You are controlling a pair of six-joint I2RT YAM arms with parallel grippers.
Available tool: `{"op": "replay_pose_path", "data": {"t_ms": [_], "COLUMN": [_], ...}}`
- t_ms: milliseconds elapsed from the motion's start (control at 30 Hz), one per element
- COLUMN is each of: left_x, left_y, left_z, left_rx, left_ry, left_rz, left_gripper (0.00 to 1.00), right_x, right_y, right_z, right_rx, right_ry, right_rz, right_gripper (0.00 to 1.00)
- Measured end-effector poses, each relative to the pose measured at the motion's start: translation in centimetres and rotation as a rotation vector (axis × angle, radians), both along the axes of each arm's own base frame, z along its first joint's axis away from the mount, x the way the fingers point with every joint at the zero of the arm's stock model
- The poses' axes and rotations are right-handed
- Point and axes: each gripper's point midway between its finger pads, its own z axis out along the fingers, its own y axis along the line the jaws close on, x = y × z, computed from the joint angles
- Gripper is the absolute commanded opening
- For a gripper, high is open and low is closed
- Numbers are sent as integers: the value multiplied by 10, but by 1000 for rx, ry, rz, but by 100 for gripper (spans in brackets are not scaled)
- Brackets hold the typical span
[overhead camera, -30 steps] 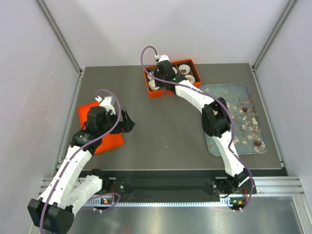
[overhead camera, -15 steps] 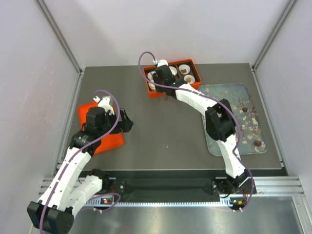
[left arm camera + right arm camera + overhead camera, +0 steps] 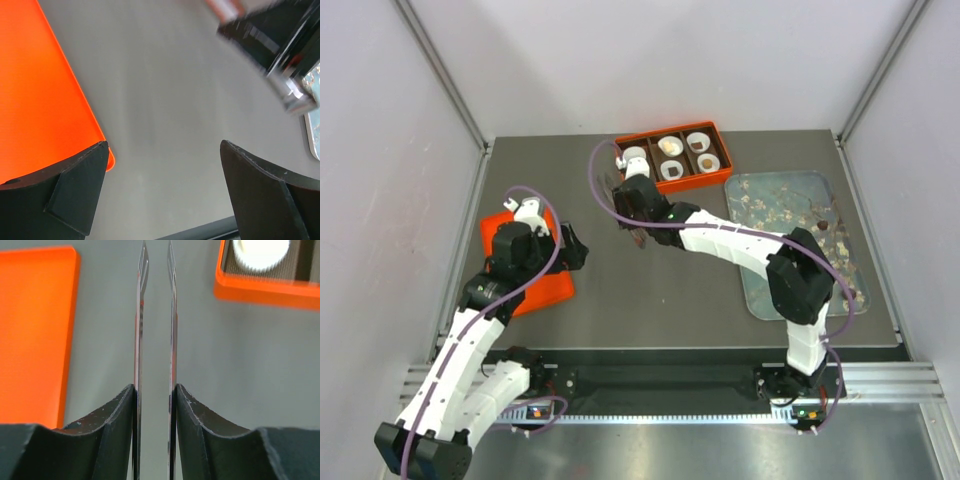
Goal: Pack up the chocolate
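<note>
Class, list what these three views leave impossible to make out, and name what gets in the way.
Top view: how many chocolate lumps lie on the tray; they are tiny, lost among the print, and the right arm covers part.
Right wrist: the tips of the right gripper run past the top edge, so its grip is unclear.
Left wrist: the dark shape at top right is blurred.

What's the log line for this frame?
left gripper open beside lid | right gripper over table, grip unclear | chocolate on tray
</note>
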Motion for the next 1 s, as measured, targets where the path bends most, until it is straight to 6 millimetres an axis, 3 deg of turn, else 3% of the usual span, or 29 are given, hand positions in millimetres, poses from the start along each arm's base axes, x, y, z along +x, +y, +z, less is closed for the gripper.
{"op": "replay_pose_path", "data": {"t_ms": [133,400,633,733,800,1000], "left_x": [0,1,4,4,5,5], "left_y": [5,21,34,37,38,39], "left_z": [3,12,14,14,14,13], "left_rx": [9,35,54,62,64,67], "left_ry": [-14,-63,-78,-80,-79,-74], "left_rz": [26,110,184,200,206,211], "left_gripper": [97,97,97,97,97,97], "right_x": [-11,-5,-5,-18,-39,-82], "right_y": [-1,12,12,-4,-27,-95], "right_z": [-25,-45,-93,-102,-107,-78], "right_rx": [-2,39,-25,-56,-92,-77], "right_ry": [62,83,117,97,104,82], "right_rz": [-20,-44,-77,-110,-121,-188], "right_gripper": [37,37,34,34,34,36]}}
